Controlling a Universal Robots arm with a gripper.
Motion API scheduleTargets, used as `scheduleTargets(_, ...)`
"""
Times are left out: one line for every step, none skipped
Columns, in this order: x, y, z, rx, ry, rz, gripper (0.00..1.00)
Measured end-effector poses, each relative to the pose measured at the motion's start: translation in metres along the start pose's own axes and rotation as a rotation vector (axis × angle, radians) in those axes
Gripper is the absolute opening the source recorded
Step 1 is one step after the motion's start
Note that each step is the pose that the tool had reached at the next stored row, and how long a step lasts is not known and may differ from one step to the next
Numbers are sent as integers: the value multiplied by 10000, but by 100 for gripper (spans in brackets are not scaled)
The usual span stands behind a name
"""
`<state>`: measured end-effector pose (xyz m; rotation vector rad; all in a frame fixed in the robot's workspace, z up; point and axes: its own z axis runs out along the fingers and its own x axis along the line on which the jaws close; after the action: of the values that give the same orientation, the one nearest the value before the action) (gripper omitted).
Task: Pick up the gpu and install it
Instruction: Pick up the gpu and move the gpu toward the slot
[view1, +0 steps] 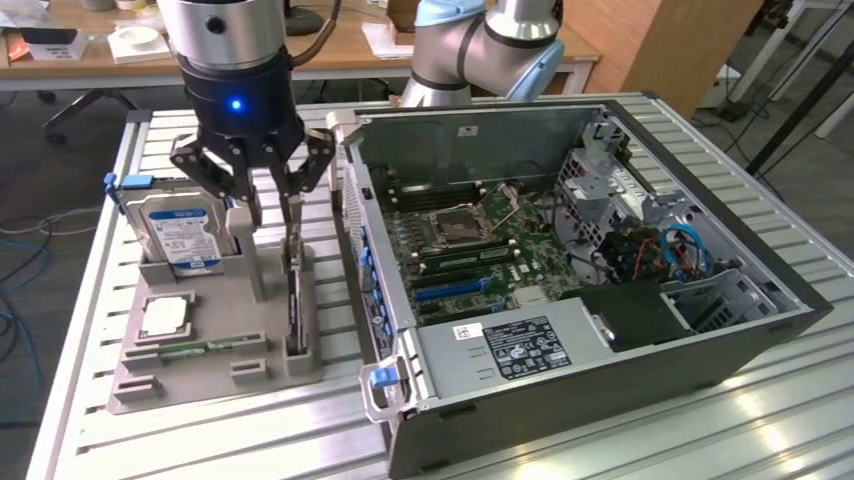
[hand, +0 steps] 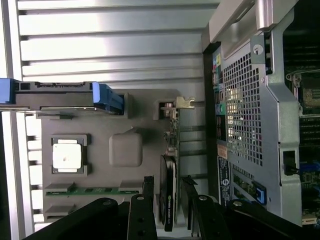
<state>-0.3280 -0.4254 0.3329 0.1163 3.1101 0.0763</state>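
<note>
Gripper (view1: 267, 222) fingers open, straddling upright gpu (view1: 295, 300) in grey holder (view1: 200, 372). Wrist view shows clearance beside each finger (hand: 148, 184); exterior view shows motherboard (view1: 467, 232).

Slatted metal surface (view1: 601, 440) w/ grey holder tray (view1: 160, 385) on ext. view's left, open PC case (view1: 534, 420) just beside it on the right. In the tray: hard drive (view1: 180, 235), silver w/ blue label, standing upright at the far end. CPU chip (view1: 163, 317) lies flat in a square pocket nearer the camera. Green memory stick (view1: 207, 348) lies in a slot just beside the chip.

Case lies on its side, panel off. Inside: motherboard (view1: 467, 230) w/ CPU socket (view1: 461, 215), blue cables (view1: 681, 250) toward the right, black-and-white label (view1: 525, 347) on the near cover, blue latch (view1: 384, 378) at the near corner.

Background: 2nd surface, wooden (view1: 80, 65), w/ tape roll (view1: 138, 38).
</note>
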Motion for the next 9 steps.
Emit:
scheduleTargets(0,0,7,0,-1,0,36)
scheduleTargets(1,-1,15,0,-1,0,36)
scheduleTargets(1,-1,22,0,0,0,36)
scheduleTargets(1,-2,31,0,0,0,36)
scheduleTargets(1,-2,41,0,0,0,36)
scheduleTargets(2,-3,52,0,0,0,36)
scheduleTargets(2,-3,64,-1,-1,0,36)
scheduleTargets(2,-4,74,-1,0,0,36)
scheduleTargets(2,-4,82,0,1,0,36)
